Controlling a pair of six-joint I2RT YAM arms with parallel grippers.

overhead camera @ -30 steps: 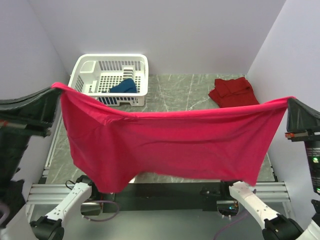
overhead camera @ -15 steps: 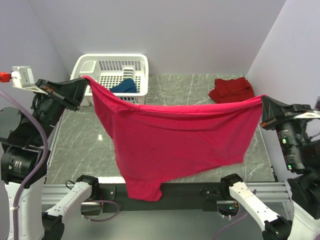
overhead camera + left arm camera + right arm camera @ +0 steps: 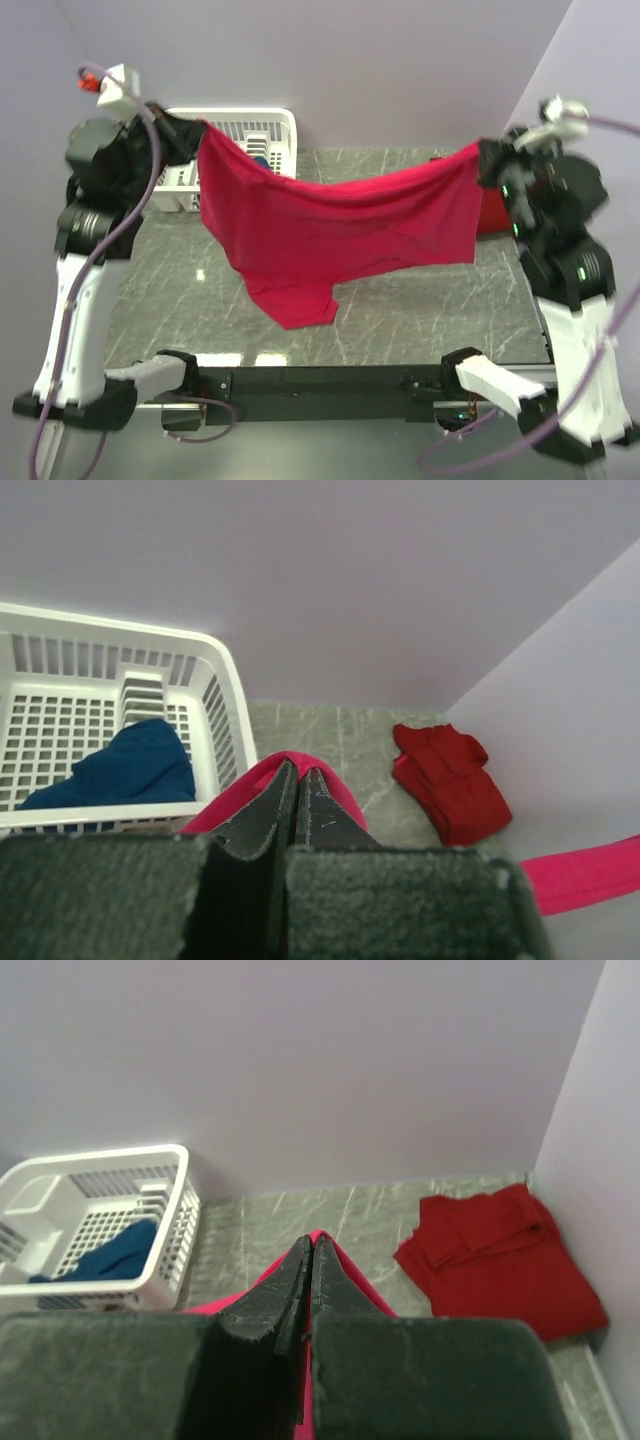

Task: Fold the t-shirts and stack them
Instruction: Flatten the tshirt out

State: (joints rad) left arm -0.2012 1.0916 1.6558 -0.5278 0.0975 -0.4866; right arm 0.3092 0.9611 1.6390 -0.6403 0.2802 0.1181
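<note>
Pinching opposite corners of the magenta t-shirt [image 3: 330, 225], your left pincer [image 3: 297, 775] and right pincer [image 3: 311, 1250] are holding it stretched in the air over the table [image 3: 420, 300]. The dark red t-shirt [image 3: 495, 1250] is lying folded at the far right; the dark blue t-shirt [image 3: 120, 765] is sitting in the white basket [image 3: 228, 705].

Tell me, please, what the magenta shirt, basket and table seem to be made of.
The magenta shirt looks like soft matte cloth, perhaps cotton: it sags and wrinkles. The basket seems white moulded plastic, faintly glossy, a rigid lattice. The table seems polished grey veined stone or laminate: it reflects light.
</note>
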